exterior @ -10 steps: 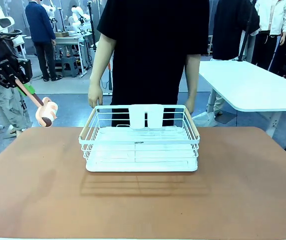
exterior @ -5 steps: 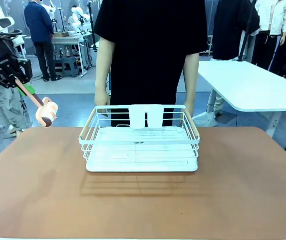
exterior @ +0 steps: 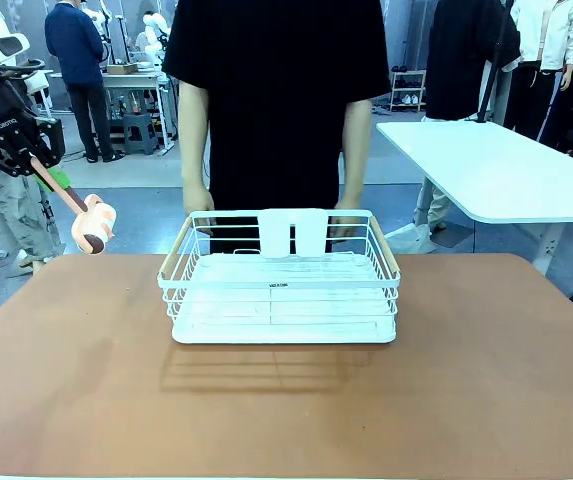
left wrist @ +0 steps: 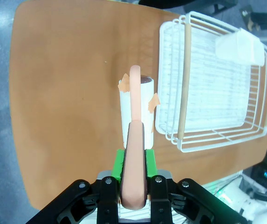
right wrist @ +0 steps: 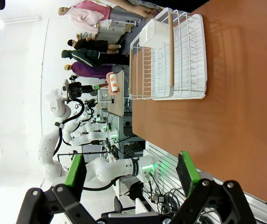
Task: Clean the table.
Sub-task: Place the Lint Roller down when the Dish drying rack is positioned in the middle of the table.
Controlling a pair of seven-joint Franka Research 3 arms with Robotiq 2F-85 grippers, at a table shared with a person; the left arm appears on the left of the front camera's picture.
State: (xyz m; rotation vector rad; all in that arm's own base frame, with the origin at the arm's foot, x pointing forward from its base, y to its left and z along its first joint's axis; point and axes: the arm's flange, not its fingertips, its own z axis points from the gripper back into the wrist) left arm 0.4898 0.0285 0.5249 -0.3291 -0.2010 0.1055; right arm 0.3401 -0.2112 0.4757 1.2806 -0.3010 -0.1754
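My left gripper (exterior: pixel 30 160) hangs in the air above the left far corner of the reddish-brown table (exterior: pixel 286 410), shut on the pink handle of a lint roller (exterior: pixel 93 226). The roller's white roll points down and to the right, clear of the tabletop. From the left wrist view, the handle sits clamped between the green pads of the left gripper (left wrist: pixel 134 164), and the lint roller (left wrist: pixel 135 105) hovers over the table (left wrist: pixel 63 93) beside the rack (left wrist: pixel 212 88). My right gripper (right wrist: pixel 131 172) stands open over the table (right wrist: pixel 226 121) with nothing between its fingers.
A white wire rack (exterior: pixel 281 290) with wooden handles and a white cup holder (exterior: pixel 293 232) stands at the table's far middle. A person in black stands behind it, with both hands down by its far rim. A white-topped table (exterior: pixel 506 170) stands at the back right.
The person has shifted left and has both hands down behind the rack's far rim. My left arm and the lint roller have stayed still.
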